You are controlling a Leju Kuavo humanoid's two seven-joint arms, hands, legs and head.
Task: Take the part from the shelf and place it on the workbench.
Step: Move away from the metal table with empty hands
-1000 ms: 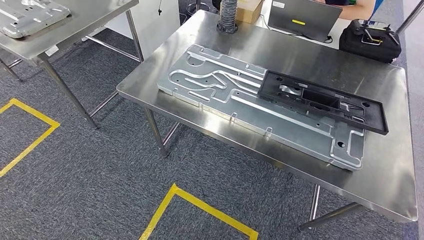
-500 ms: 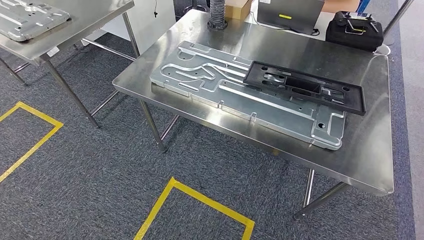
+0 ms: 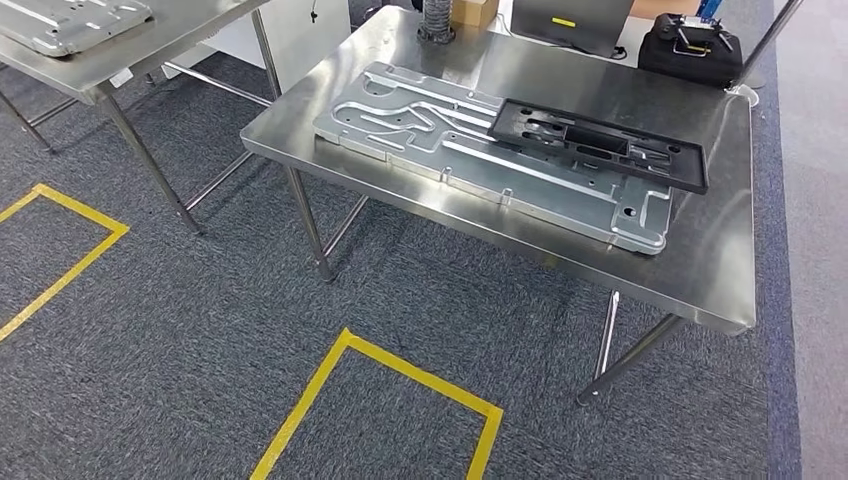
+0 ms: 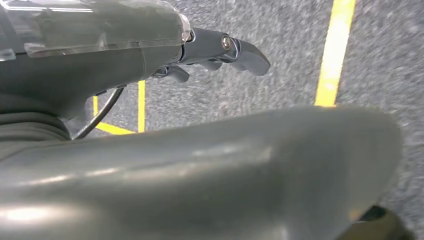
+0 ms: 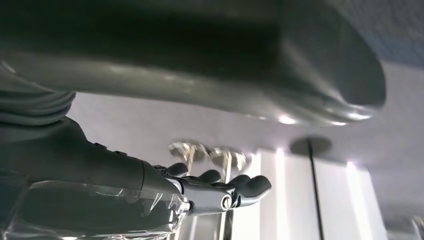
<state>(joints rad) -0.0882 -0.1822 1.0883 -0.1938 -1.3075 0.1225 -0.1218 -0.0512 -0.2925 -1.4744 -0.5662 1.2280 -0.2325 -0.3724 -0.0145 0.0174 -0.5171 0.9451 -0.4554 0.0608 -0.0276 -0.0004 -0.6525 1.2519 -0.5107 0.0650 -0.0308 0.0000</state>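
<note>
A: Layout? Biggest first.
B: Stainless steel workbench [image 3: 700, 270] at 1 o'clock. On it lies a large machined aluminium plate [image 3: 480, 160]; a black rectangular plastic frame part [image 3: 600, 145] rests on the plate's 2 o'clock end.
A: Hands?
B: Left hand [image 4: 215, 50] and right hand [image 5: 220, 192] hang, fingers loosely curled, holding nothing.
A: Step?
B: Looks like placing is done. Next, likely another fetch; shelf unseen.

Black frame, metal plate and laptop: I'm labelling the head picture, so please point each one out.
Black frame [image 3: 668, 171]: head view, on its near rim toward the right end.
Metal plate [image 3: 530, 187]: head view, on its flat middle, before the frame.
Laptop [image 3: 590, 22]: head view, on its grey lid.
</note>
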